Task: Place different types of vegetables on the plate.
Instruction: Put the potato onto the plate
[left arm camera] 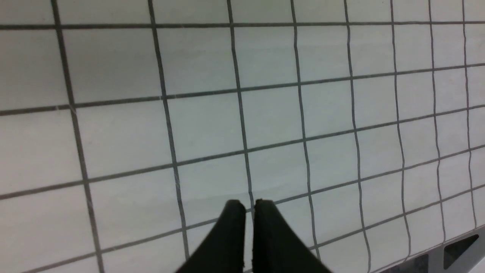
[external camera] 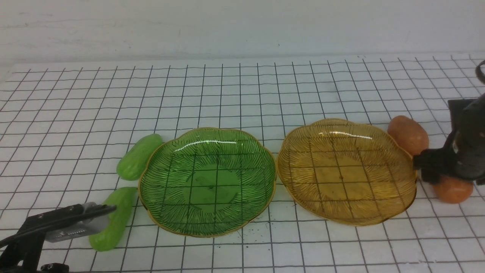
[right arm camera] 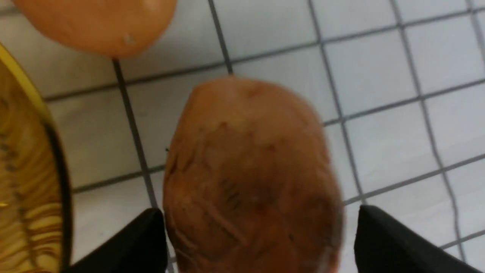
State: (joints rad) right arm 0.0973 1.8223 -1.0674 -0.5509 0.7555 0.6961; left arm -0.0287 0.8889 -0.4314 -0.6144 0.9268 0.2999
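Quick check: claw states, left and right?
Left claw: closed, empty.
Right claw: open, straddling the nearer potato, not clamped yet.

No words, labels, brand names, numbers or signs can be read in any of the views. The only marking is a plain grid of dark lines on the white tabletop [external camera: 242,94], and it has no letters or figures.
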